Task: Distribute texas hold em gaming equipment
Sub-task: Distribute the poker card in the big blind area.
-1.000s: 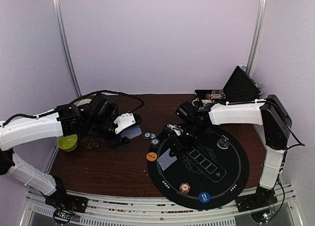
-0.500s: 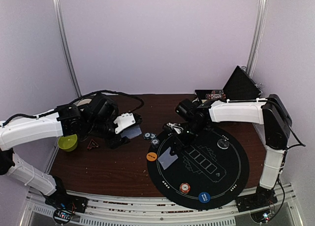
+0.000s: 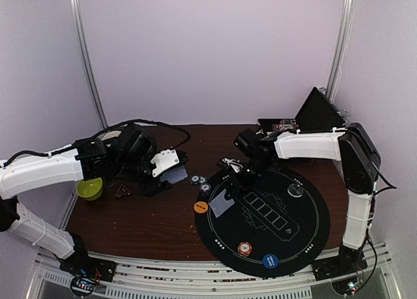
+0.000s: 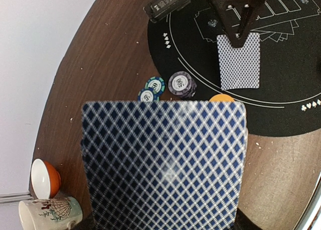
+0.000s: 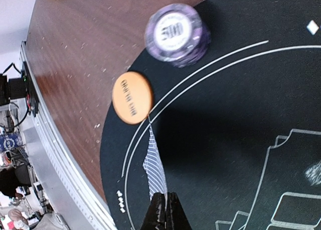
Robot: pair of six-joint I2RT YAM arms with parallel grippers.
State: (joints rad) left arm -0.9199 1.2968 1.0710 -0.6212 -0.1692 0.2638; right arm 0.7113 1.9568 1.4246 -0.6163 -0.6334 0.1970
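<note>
My left gripper [image 3: 168, 176] is shut on playing cards; a blue-diamond card back [image 4: 165, 165] fills the lower left wrist view and hides the jaws. My right gripper [image 3: 231, 187] is shut on one card [image 3: 221, 204], seen edge-on [image 5: 155, 167] just above the black round mat [image 3: 306, 214], next to an orange disc [image 5: 132, 97]. A purple chip stack [image 5: 176, 33] and two teal striped chips [image 4: 152, 88] lie at the mat's left rim. An orange striped chip [image 3: 244, 248], a blue disc [image 3: 270, 260] and a dark disc [image 3: 295, 190] sit on the mat.
A green bowl [image 3: 89, 189] stands under the left arm. An orange bowl [image 4: 44, 177] and a cream mug [image 4: 50, 214] are at the table's left side. A card box [image 3: 279, 125] and an open black case [image 3: 319, 113] are at the back right.
My right gripper has moved a little towards the back with the card in it. The left arm has not moved.
</note>
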